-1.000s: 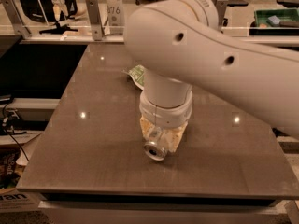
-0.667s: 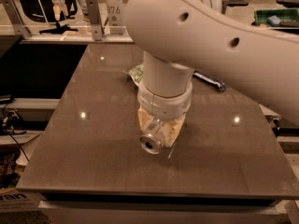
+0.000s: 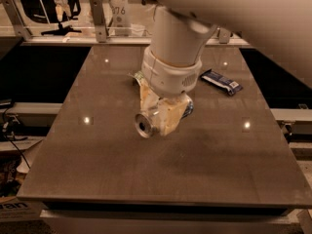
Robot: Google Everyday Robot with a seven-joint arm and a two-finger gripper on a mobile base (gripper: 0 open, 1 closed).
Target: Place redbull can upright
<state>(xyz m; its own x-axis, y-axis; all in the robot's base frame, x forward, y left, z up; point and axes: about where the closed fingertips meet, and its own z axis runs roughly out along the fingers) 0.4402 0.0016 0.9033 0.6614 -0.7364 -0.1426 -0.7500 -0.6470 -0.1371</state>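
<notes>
The redbull can point(image 3: 146, 125) is held between my gripper's pale fingers point(image 3: 171, 115), lying on its side in the grip with its silver end pointing toward the front left. A bit of its blue side shows at the right behind the fingers. My gripper point(image 3: 158, 117) is shut on it over the middle of the grey table point(image 3: 156, 169), and the can looks lifted slightly above the surface. The white wrist and arm come down from the top right and hide most of the can's body.
A dark blue bar wrapper point(image 3: 222, 82) lies at the back right of the table. A green snack bag point(image 3: 138, 77) peeks out behind the wrist. Metal rails and equipment stand beyond the table's far edge. Cables hang at the left.
The arm has risen and swung, carrying the can with it. The can's silver end now points more to the front left and sits higher off the table. The bar wrapper is now uncovered.
</notes>
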